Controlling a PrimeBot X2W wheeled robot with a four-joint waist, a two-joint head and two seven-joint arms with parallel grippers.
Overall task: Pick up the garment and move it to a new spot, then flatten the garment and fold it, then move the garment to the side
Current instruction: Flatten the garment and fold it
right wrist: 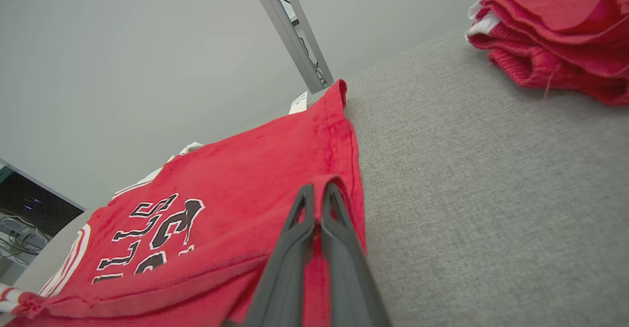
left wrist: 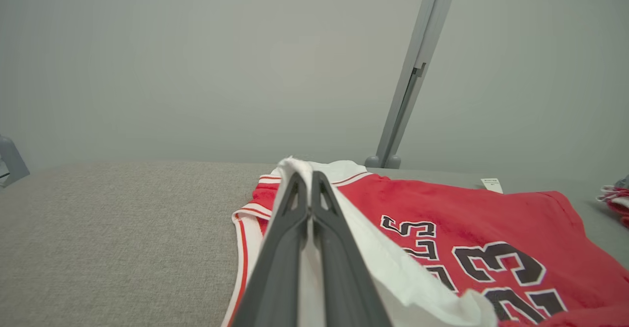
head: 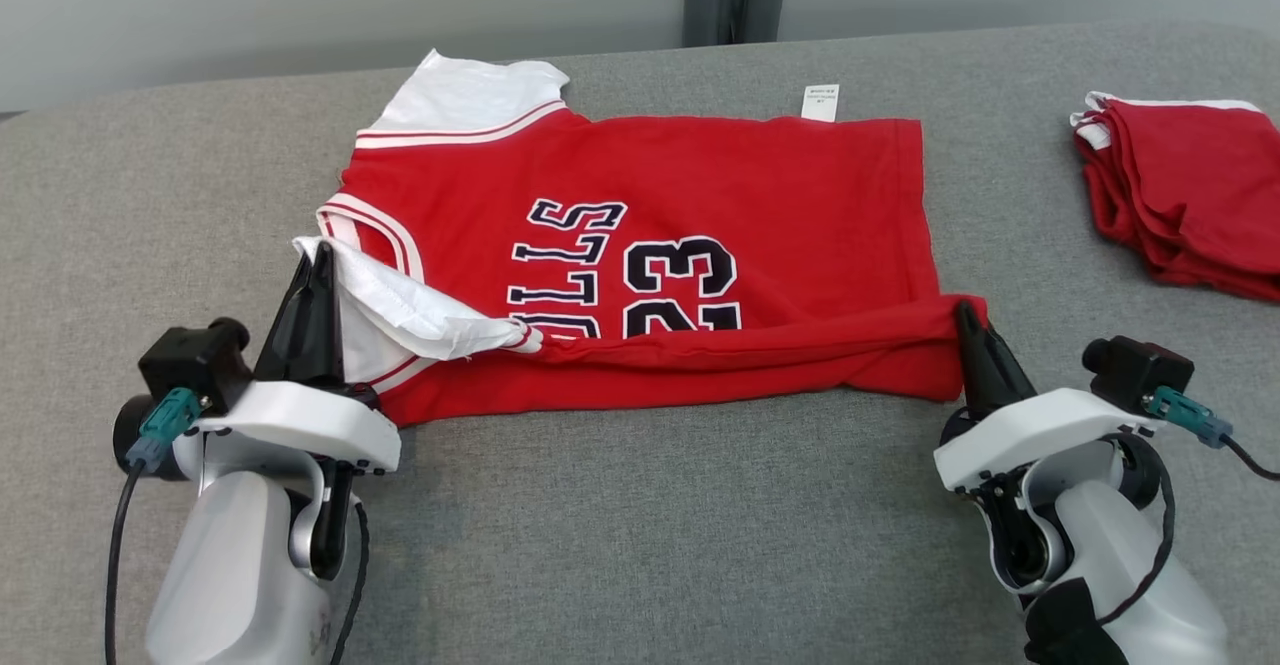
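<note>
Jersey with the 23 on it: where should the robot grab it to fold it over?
By the two ends of its near edge, coming from the robot's side. The jersey lies flat and wide, so far-apart grips likely keep the fold straight. The left gripper is shut on the white sleeve, the right gripper on the red hem corner.

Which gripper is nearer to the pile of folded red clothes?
Right. The right gripper, shut on the near hem corner of the jersey, sits left of the pile, nearer the robot. The left gripper pinches the white sleeve at the other end, farther away.
</note>
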